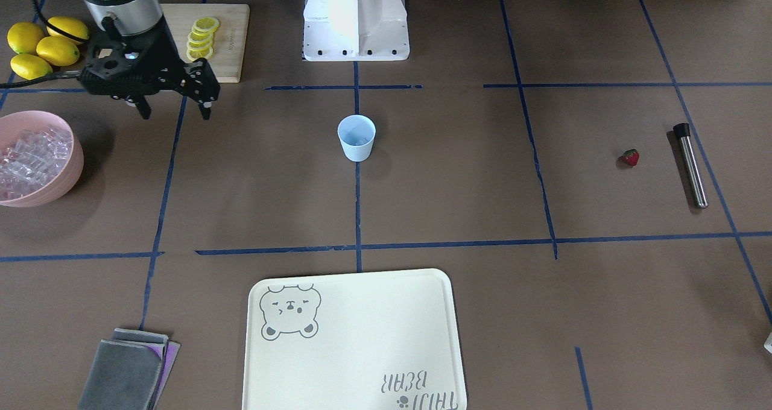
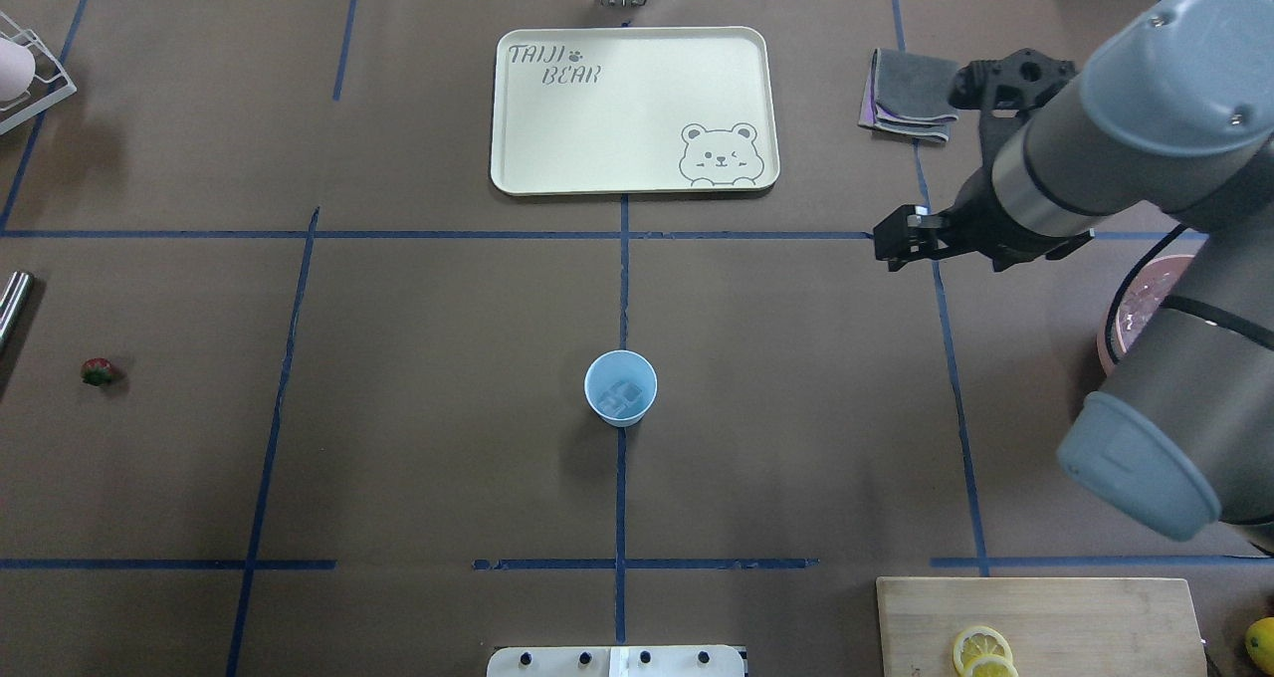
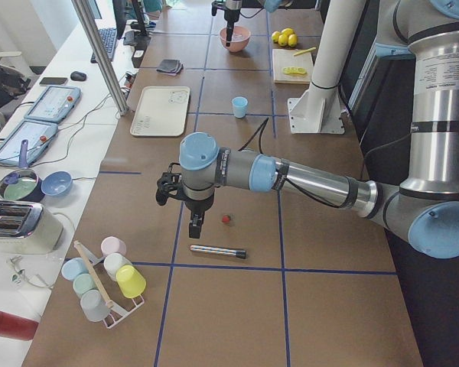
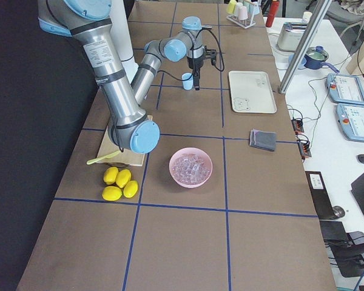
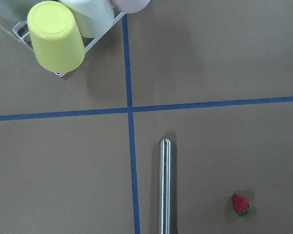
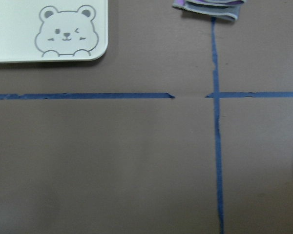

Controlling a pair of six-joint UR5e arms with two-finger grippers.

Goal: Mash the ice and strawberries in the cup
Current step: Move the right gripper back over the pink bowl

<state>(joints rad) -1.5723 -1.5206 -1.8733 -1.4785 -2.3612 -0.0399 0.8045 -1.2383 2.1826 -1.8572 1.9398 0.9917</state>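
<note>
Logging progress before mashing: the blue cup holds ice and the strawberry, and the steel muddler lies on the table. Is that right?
Not quite. The strawberry is not in the cup; it lies on the table beside the steel muddler, as the front-facing view shows. The overhead view shows only ice in the cup. The rest holds.

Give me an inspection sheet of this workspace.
Surface: brown table, blue tape grid.
Job's things: cup upright at centre, ice inside; more ice in pink bowl; strawberry on the table beside muddler.
Clutter: tray, cloths, lemons, board with lemon slices, cup rack.
Grippers: right gripper open, empty, near bowl; left gripper hangs near strawberry, empty, open or closed cannot tell.
Cables: black cable at right wrist.
Surroundings: side bench with pendants, toaster.
</note>
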